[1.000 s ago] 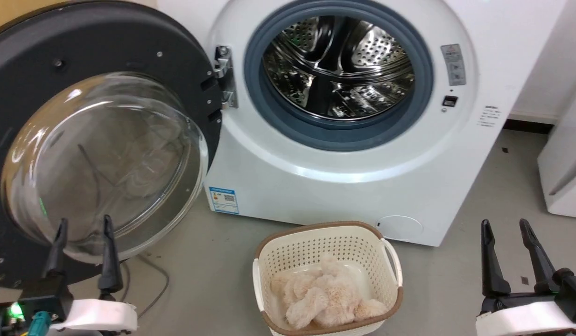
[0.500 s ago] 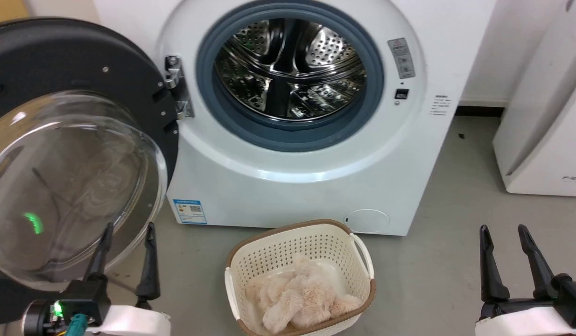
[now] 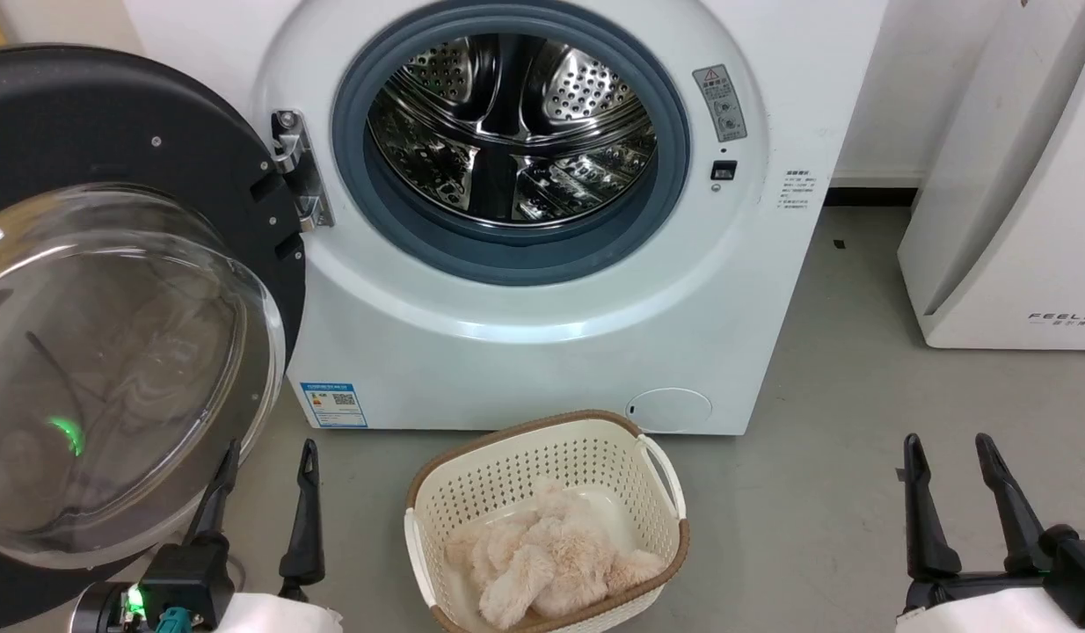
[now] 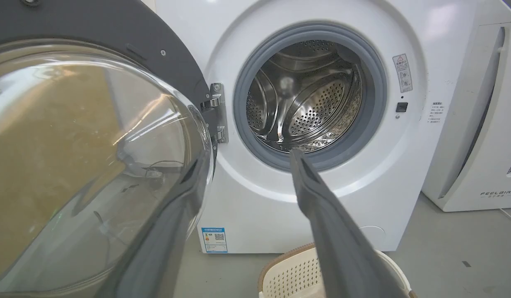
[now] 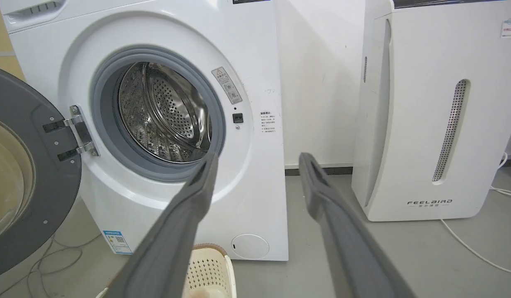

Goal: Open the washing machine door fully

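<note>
Left of the white washing machine (image 3: 542, 352), wide open on its hinge: washing machine door (image 3: 85, 114), dark inner face and bulging glass bowl (image 3: 112, 369) turned toward the camera, steel drum (image 3: 507, 132) fully exposed. Near left, just below the bowl: left gripper (image 3: 270, 448), upright, fingers parted, holding nothing; contact with the glass hard to judge. Near right, well apart from the machine: right gripper (image 3: 947, 440), upright, likewise spread and empty. Door's left and lower edges cut off by the frame. Between the grippers, a laundry basket (image 3: 542, 426) of beige plush.
</note>
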Tool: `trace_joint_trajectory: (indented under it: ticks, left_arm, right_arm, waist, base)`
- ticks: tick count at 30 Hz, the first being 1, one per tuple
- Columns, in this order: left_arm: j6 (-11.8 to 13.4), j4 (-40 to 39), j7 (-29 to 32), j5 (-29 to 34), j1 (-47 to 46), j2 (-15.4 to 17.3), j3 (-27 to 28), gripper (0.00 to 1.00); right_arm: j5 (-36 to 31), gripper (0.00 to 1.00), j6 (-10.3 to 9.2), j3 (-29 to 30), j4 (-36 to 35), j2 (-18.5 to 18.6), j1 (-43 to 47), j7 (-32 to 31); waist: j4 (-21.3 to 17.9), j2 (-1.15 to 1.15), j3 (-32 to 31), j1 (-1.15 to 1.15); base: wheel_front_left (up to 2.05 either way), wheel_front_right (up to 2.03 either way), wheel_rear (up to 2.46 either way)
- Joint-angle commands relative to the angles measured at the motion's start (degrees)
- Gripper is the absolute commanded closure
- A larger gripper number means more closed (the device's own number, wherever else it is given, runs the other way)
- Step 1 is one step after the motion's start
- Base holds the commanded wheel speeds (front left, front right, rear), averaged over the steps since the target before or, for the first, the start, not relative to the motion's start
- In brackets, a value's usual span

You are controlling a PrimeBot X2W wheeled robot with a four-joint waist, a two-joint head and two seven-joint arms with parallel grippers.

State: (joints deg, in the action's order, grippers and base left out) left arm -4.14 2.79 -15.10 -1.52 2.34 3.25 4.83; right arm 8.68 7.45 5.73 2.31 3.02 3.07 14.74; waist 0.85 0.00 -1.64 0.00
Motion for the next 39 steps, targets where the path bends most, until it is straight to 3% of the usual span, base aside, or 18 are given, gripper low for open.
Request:
trace_joint_trajectory:
  ticks: [1,39]
  left_arm:
    - [0.0,0.0,0.0,0.0,0.0,0.0,0.0,1.0]
    - [1.1,-0.7,4.1,0.3,-0.6,-0.1,-1.4,1.0]
  right_arm:
    - [0.0,1.0,-0.01,0.0,0.0,0.0,0.0,0.0]
    - [-2.4,1.0,0.0,-1.5,-0.6,0.0,-0.9,-4.0]
  waist:
    - [0.0,0.0,0.0,0.0]
    - [-0.3,0.0,0.5,0.0]
  base:
    - [0.0,0.0,0.0]
    - [0.0,0.0,0.0]
